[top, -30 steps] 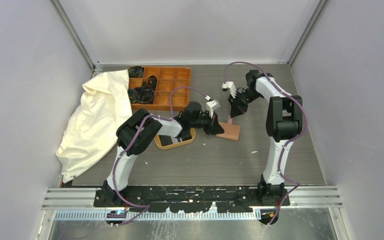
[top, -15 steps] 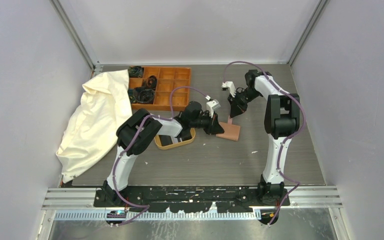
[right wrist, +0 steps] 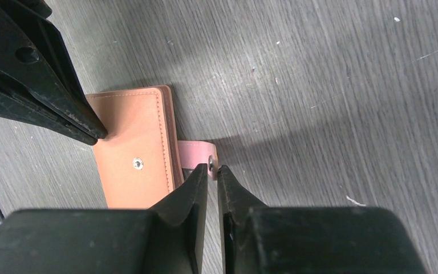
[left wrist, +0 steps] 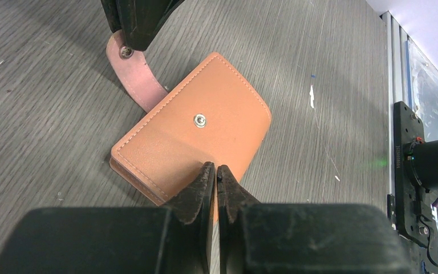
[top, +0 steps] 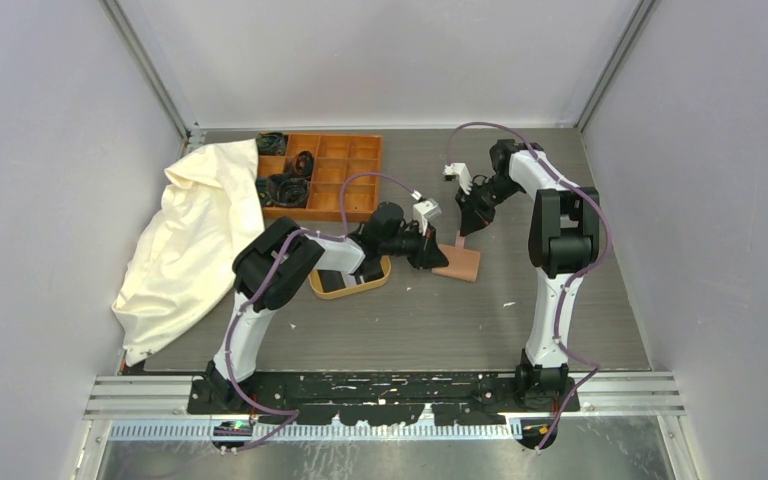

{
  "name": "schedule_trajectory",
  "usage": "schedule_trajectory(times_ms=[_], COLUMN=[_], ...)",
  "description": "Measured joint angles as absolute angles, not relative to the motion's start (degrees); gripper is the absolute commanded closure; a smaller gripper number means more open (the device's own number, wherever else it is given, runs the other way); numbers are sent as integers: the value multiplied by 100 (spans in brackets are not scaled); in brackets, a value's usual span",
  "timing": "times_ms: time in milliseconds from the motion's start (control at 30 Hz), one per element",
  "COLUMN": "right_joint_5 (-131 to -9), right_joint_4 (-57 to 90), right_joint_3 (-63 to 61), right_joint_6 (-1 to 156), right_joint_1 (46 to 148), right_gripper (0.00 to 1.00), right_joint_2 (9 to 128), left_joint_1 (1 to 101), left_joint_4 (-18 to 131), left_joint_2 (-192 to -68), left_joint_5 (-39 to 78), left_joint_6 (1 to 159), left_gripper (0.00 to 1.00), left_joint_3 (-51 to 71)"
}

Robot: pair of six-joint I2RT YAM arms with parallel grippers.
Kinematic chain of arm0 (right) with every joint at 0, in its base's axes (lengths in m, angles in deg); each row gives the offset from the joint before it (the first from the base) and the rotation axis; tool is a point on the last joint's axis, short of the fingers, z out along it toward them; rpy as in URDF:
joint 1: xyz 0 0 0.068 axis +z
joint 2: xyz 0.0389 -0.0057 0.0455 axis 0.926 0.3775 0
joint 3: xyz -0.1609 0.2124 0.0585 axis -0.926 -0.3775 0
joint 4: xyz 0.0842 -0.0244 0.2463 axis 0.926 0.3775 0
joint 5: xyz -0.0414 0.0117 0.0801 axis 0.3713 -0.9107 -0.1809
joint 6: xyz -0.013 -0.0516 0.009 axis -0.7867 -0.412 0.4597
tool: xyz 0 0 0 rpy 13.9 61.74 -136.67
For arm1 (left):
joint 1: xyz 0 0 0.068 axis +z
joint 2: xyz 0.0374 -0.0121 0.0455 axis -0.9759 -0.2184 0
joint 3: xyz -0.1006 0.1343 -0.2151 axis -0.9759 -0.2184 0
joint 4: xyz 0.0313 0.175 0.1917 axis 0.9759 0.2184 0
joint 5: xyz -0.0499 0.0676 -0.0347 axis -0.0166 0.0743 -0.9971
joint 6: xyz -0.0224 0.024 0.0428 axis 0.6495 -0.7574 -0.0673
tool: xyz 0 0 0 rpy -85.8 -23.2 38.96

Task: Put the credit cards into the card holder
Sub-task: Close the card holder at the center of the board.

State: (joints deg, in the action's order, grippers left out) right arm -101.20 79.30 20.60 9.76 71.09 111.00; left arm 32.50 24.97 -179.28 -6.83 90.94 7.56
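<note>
The card holder (top: 458, 263) is a closed reddish-brown leather wallet, flat on the table, with its pink snap strap (left wrist: 138, 81) open. My left gripper (left wrist: 215, 169) is shut with nothing between its tips, which rest on the wallet's top face (left wrist: 205, 132) at its near edge. My right gripper (right wrist: 212, 169) is shut on the snap end of the strap (right wrist: 196, 152), beside the wallet (right wrist: 131, 165). In the top view the left gripper (top: 430, 256) is at the wallet and the right gripper (top: 465, 226) at the strap behind it. A dark credit card (top: 336, 284) lies in the oval wooden tray (top: 375, 282).
An orange compartment box (top: 338, 160) holding dark items stands at the back left. A crumpled white cloth (top: 192, 245) covers the left side. The left arm reaches over the oval tray.
The right arm's elbow has shifted slightly to the left. Both grippers and the wallet stay where they were.
</note>
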Motion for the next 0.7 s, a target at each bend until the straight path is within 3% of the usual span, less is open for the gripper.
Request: schedule_trajectory(times_ms=[433, 700], right_joint_5=[-10193, -10315], right_joint_4=[8072, 8343], right_joint_3=[2123, 2136], right_joint_6=[898, 627], right_joint_1=[7109, 7109], right_gripper=[98, 99], right_joint_2=[11135, 11129], left_joint_1=[3250, 3276], left_joint_4=[2532, 2532], left_joint_2=[-17953, -17968], left_joint_5=[-685, -683], left_joint_6=[9094, 9107], left_gripper=[94, 95], left_joint_3=[789, 798])
